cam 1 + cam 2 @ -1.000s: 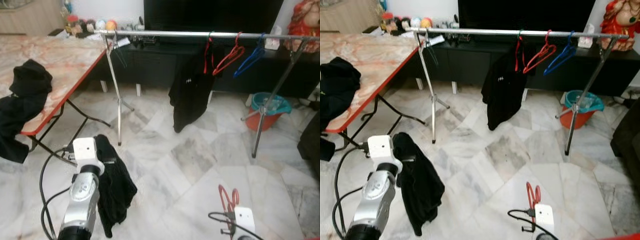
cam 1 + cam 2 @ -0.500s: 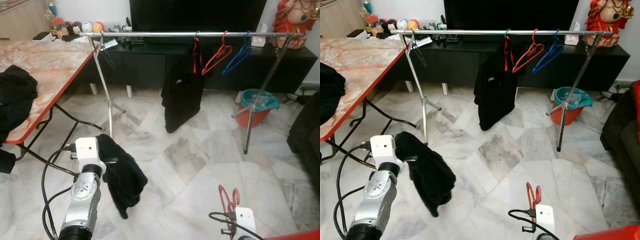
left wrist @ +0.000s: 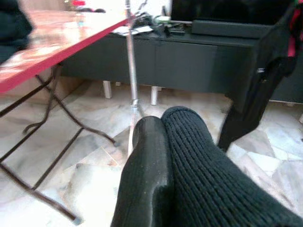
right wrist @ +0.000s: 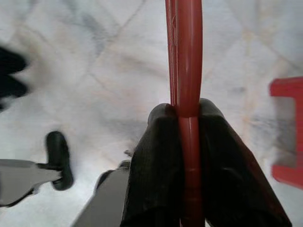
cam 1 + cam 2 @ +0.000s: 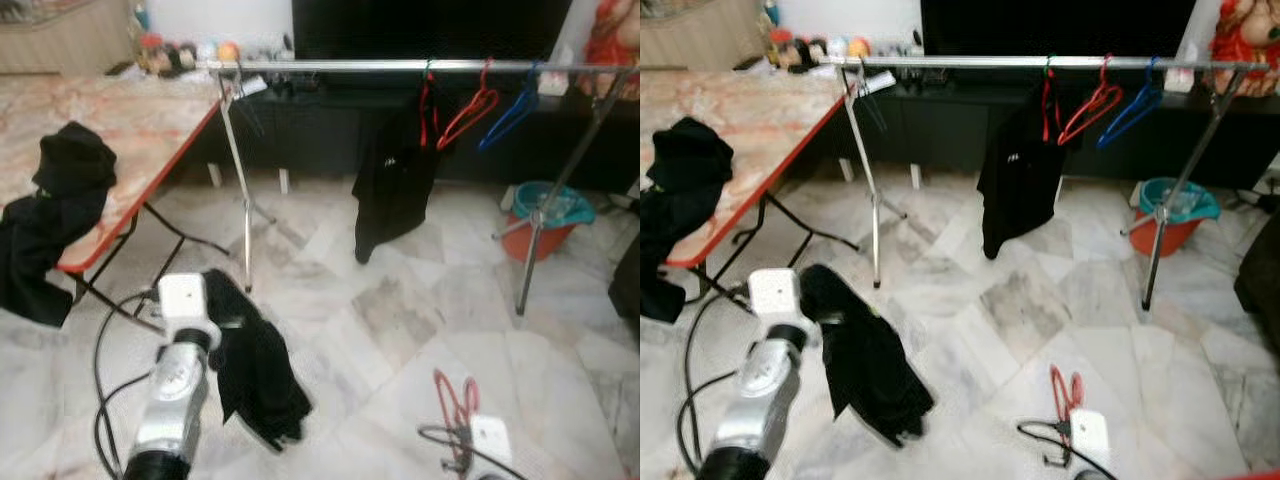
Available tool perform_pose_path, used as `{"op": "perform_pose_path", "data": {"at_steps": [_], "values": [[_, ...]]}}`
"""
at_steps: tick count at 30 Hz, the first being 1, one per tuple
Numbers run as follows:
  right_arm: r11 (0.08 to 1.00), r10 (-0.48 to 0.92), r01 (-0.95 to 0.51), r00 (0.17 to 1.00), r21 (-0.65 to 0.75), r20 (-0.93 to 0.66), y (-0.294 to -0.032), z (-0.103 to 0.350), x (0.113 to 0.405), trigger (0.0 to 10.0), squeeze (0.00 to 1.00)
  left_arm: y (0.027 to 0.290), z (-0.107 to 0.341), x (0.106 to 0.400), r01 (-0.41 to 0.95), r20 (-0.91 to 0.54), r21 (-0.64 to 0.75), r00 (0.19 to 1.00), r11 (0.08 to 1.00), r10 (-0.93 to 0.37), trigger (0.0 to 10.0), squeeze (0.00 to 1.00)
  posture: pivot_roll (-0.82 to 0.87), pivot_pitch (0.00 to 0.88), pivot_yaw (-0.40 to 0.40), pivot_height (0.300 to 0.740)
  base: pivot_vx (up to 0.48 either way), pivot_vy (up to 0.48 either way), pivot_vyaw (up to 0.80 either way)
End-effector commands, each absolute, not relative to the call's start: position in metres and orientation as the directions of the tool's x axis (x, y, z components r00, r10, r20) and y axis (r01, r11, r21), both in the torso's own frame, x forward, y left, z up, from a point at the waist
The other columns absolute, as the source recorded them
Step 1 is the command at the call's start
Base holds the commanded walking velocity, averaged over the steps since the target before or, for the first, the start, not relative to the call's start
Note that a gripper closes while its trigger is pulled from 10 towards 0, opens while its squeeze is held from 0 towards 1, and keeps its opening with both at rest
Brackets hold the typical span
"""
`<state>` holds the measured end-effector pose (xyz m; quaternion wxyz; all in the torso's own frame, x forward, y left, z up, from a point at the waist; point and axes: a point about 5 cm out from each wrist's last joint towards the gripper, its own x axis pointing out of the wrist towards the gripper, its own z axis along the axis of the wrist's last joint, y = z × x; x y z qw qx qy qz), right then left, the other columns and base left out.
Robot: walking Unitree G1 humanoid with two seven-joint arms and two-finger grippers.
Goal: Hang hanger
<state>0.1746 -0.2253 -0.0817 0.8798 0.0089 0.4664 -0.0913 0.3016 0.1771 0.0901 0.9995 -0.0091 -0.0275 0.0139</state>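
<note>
Right gripper (image 4: 184,142) is clamped on a thin red plastic hanger (image 5: 455,395), lower right of frame; left gripper (image 3: 161,156) pinches a black knit garment (image 5: 255,365), lower left. The silver metal clothes rail (image 5: 400,66) sits far off along the top, so the hanger could twist or slip in the narrow pinch, or its hook could miss the bar.

The rail (image 5: 400,66) is bare between its left stand (image 5: 238,190) and the hung black garment (image 5: 393,185); hangers (image 5: 495,100) crowd the right.
</note>
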Motion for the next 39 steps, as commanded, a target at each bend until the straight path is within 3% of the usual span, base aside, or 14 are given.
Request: {"op": "perform_pose_path", "data": {"at_steps": [1, 39], "values": [[0.987, -0.128, 0.155, 0.566, -0.048, -0.815, -0.2171, -0.0802, 0.1815, 10.0, 0.00, 0.1850, 0.0981, 0.3035, -0.047, 0.087, 0.009, 0.995, 0.999, 0.046, 10.0, 0.00, 0.12, 0.000, 0.005, 0.740, 0.000, 0.255, 0.00], [0.989, -0.125, 0.140, 0.567, -0.054, -0.814, -0.2185, -0.0787, 0.1843, 10.0, 0.00, 0.1908, 0.1020, 0.3029, -0.039, 0.095, 0.051, 0.995, 0.998, 0.034, 10.0, 0.00, 0.13, 0.000, -0.007, 0.740, 0.000, 0.264, 0.00]]}}
